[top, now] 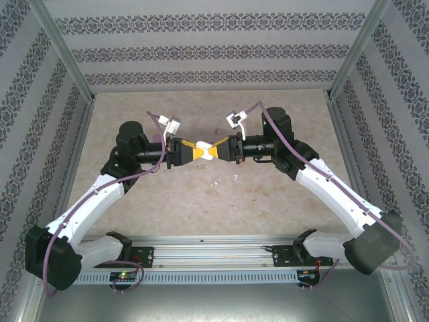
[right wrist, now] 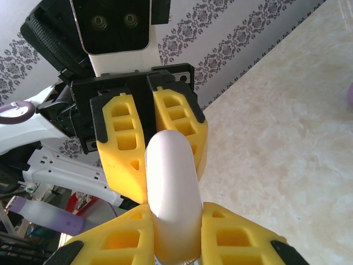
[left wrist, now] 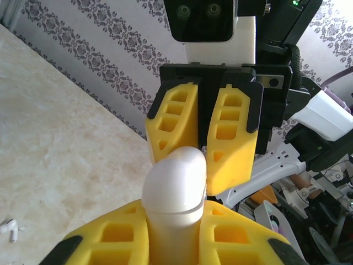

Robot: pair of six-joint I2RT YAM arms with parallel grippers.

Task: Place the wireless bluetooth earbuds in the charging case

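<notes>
The white charging case (top: 204, 147) hangs above the middle of the table, lid closed, held from both sides. My left gripper (top: 195, 149) is shut on one end of the case (left wrist: 174, 187), and a thin lid seam shows just above its yellow fingers (left wrist: 116, 243). Facing it, my right gripper (top: 216, 149) is shut on the other end of the case (right wrist: 171, 182). Two small white earbuds (top: 214, 182) (top: 236, 177) lie on the table below the grippers. One white earbud (left wrist: 11, 227) also lies at the lower left of the left wrist view.
The marble-patterned table (top: 167, 201) is walled by patterned panels on three sides. A metal rail (top: 214, 258) with both arm bases runs along the near edge. A pale purple object (right wrist: 349, 94) is cut off at the right edge of the right wrist view.
</notes>
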